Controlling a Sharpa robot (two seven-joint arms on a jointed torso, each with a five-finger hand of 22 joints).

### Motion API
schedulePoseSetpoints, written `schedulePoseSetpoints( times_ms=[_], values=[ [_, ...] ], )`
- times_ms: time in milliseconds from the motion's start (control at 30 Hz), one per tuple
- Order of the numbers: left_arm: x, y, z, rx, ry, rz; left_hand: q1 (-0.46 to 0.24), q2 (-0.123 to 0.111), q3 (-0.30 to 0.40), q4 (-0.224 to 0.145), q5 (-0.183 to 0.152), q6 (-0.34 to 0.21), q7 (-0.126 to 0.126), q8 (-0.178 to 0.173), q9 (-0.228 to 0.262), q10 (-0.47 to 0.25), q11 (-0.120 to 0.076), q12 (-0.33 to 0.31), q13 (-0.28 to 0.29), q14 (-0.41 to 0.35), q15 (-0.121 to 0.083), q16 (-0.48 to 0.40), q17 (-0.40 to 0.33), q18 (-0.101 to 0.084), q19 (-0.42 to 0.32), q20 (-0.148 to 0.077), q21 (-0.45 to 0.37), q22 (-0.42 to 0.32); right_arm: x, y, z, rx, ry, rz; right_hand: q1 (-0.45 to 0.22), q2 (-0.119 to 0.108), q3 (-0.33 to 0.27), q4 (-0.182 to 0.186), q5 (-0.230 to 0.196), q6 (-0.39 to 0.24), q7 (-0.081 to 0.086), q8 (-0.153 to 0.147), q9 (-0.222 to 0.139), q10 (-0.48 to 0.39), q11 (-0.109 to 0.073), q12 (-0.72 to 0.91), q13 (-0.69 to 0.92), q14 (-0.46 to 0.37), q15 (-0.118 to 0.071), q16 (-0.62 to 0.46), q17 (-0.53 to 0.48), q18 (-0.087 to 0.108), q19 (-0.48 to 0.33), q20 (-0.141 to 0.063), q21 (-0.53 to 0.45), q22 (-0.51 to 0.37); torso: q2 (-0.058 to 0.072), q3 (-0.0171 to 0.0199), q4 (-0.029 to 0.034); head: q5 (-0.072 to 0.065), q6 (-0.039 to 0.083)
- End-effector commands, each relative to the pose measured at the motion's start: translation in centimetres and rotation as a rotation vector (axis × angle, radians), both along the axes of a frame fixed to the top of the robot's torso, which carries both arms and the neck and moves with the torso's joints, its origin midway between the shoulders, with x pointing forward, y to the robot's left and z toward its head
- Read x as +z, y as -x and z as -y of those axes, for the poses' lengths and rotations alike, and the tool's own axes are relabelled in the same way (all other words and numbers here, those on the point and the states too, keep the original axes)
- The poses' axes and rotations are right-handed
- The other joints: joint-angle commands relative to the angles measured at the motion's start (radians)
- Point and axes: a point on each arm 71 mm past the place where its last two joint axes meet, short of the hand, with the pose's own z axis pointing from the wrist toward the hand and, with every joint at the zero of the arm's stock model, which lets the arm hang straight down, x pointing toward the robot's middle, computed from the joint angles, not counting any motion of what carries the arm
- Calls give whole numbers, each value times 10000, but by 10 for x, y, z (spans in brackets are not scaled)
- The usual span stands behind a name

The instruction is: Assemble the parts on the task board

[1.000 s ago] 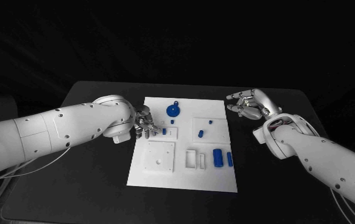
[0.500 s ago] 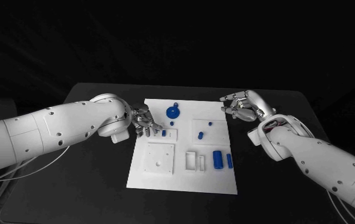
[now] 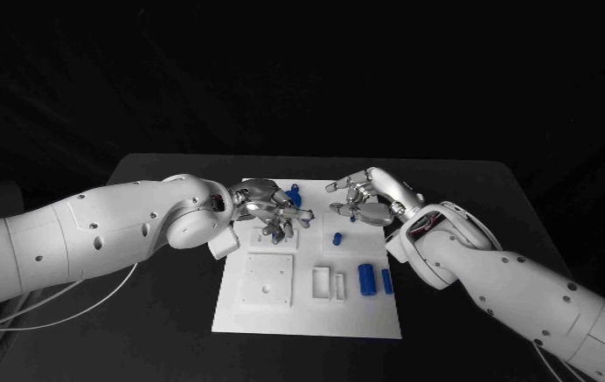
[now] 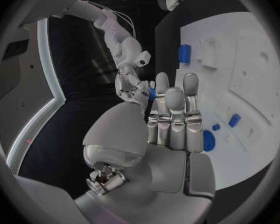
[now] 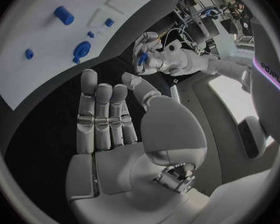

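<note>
Both hands (image 3: pixel 275 210) (image 3: pixel 368 197) hover over the task board (image 3: pixel 309 312).

Two glossy white screw-dotted arms, thin pale cables beneath, each tipped with a silver segmented robot hand (image 3: pixel 271 210).

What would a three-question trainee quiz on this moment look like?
1. True or false: the right hand holds a blue part.
2. The largest blue part is: A) on the task board, near the robot; B) off the board; C) between the right hand's fingers.
3. Fill in: in the head view, the left hand and the right hand are both over the board's ___ end, seen from the robot.

Key: 1 false, its fingers are apart and empty. 2 A. 3 far.
</note>
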Motion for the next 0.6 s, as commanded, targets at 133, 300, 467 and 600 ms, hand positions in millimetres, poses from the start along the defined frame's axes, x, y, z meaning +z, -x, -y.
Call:
schedulePoseSetpoints(
  times_ms=[133,300,467,600],
  values=[
    [4,5,8,-408,2155,-493,193,534,1320,-1404,-37,-470,46,380,624,-328,40,107,70,-173,63,119,39,54,-90,64,-80,172,-4,10,-16,649,1092,338,92,76,-300,-13,-134,-157,27,2,-12,39,31,59,27,42,3,67,20,112,90,13,-81,-31,-143,24,-59,-91,92],
    [2,5,7,-345,2262,-536,90,588,1425,-1536,-26,-819,58,786,1162,-496,55,301,153,-219,82,175,29,95,-95,98,-73,183,-3,17,-19,945,1182,367,141,77,-618,-22,35,-203,36,2,-12,5,46,58,47,10,19,79,43,109,90,30,-135,-40,-159,21,-58,-103,100],
    [1,3,3,-183,2216,-486,-284,536,1837,-1797,149,-1243,38,1387,1874,-708,50,680,258,-232,94,251,-49,147,-106,127,-23,191,1,24,-15,1101,1257,425,186,31,-597,-37,436,-187,36,1,-12,-5,41,68,63,-15,13,93,66,113,78,20,-115,15,-141,18,-56,-63,119],
    [0,2,-1,-120,2108,-457,-752,496,2166,-2081,565,-1422,29,1757,2205,-804,41,921,278,-237,86,298,-125,161,-118,124,40,194,2,27,-12,1094,1265,464,184,-3,-589,-37,458,-207,40,-3,-13,-3,42,79,74,-11,12,108,79,115,74,20,-97,52,-144,7,-70,-21,134]
  ],
)
